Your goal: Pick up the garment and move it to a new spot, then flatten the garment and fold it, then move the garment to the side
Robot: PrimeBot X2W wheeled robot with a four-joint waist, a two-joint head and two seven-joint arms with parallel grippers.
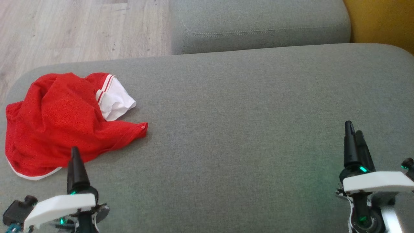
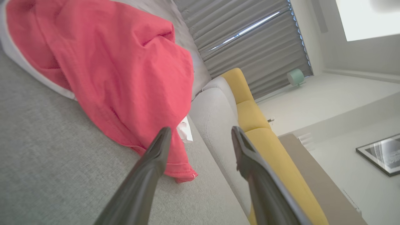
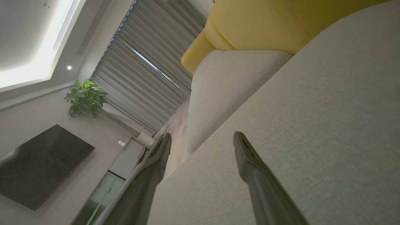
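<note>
A crumpled red garment (image 1: 61, 119) with white trim lies bunched at the left end of the grey sofa seat (image 1: 242, 129). My left gripper (image 1: 75, 152) hovers at its near edge, open and empty. In the left wrist view the garment (image 2: 118, 72) spreads just ahead of that gripper (image 2: 200, 132), whose left finger (image 2: 157, 150) overlaps the hem. My right gripper (image 1: 352, 127) stands far to the right over bare cushion, open with nothing between its fingers. The right wrist view shows this gripper (image 3: 202, 139) above the seat fabric (image 3: 312, 125).
A second grey cushion (image 1: 258, 26) sits behind the seat, with a yellow one (image 1: 381, 22) at the far right. Wooden floor (image 1: 81, 29) lies beyond the seat's rounded left edge. Curtains (image 3: 140, 78), a plant (image 3: 84, 97) and a dark screen (image 3: 40, 165) stand across the room.
</note>
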